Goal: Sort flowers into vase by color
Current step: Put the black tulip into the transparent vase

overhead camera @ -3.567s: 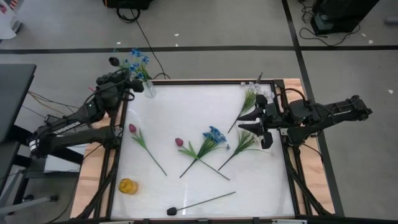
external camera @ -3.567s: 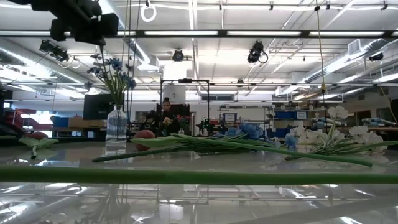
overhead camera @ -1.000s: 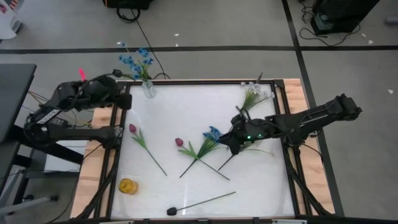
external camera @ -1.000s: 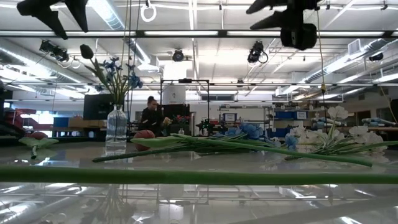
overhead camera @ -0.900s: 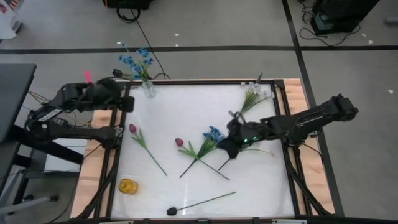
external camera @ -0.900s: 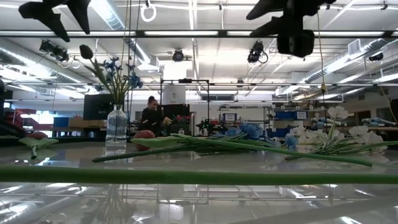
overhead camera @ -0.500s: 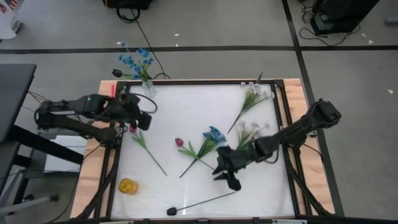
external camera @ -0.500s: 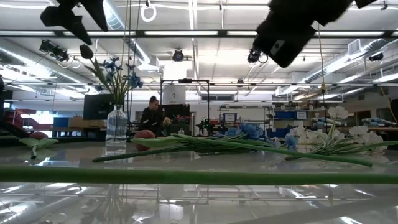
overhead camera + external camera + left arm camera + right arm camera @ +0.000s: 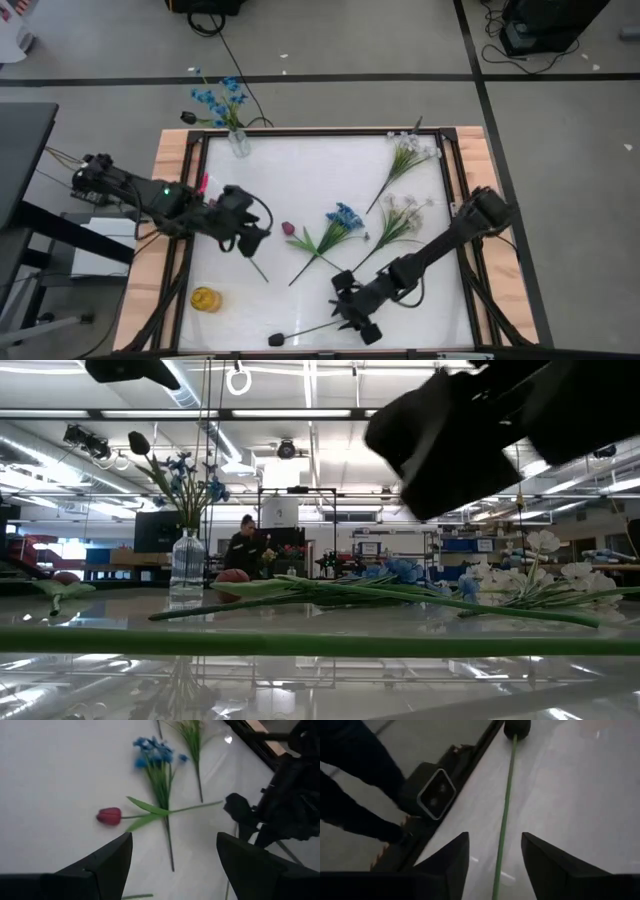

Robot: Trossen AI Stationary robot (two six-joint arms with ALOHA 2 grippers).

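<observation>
High view shows your right end effector (image 9: 352, 318) low over the bench (image 9: 310, 170), fingers apart around the dark bud's stem (image 9: 330, 323) without gripping it (the stem runs between the fingers in the right wrist view). Your left end effector (image 9: 252, 238) is also spread, empty, with the pink tulip (image 9: 288, 229) just ahead. Blue flowers (image 9: 343, 217) lie beyond that tulip; more blue stand in the vase (image 9: 240, 143).
</observation>
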